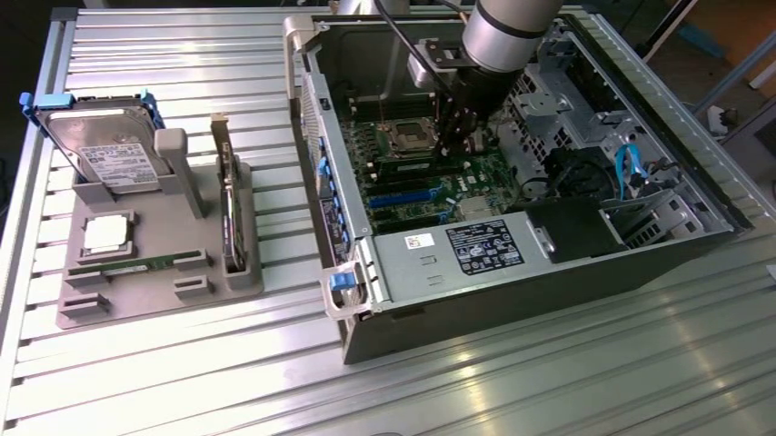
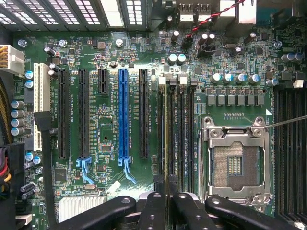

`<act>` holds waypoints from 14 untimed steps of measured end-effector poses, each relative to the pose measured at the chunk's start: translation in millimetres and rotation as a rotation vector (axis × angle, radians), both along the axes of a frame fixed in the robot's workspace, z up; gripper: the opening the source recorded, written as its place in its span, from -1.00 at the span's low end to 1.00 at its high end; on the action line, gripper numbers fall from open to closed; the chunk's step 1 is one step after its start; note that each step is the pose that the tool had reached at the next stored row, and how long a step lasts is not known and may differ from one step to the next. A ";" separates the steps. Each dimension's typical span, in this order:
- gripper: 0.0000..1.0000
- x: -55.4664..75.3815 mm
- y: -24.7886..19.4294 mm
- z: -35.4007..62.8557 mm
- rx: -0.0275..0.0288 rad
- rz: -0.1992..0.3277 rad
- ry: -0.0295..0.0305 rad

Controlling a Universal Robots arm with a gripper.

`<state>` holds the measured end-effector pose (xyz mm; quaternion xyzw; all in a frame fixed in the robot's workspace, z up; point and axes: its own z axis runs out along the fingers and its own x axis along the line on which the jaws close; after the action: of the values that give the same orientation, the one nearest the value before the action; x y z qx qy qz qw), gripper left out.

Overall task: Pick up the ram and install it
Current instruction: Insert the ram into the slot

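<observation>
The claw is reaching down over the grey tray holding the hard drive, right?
No: the claw reaches down into the open computer case, not over the grey tray that holds the hard drive; the exterior view shows this.

Slatted metal table (image 1: 546,381) bears a grey fixture (image 1: 145,292) and open computer case (image 1: 606,272).

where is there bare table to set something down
The table is bare along the exterior view's bottom, bordered by the gray holder and the computer case, and again at its top, past the hard drive. Crowded: inside the case, where the gripper holds the ram over the motherboard slots.
</observation>
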<state>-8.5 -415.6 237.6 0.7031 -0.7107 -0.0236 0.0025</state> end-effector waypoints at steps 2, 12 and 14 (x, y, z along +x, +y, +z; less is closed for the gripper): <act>-0.76 0.0 0.0 0.0 0.0001 0.000 0.0000; -0.76 0.0 0.0 0.0 0.0005 0.009 0.0000; -0.76 0.0 0.0 -0.6 0.0007 0.009 0.0000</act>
<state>-8.5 -415.6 237.1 0.7064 -0.7074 -0.0239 0.0024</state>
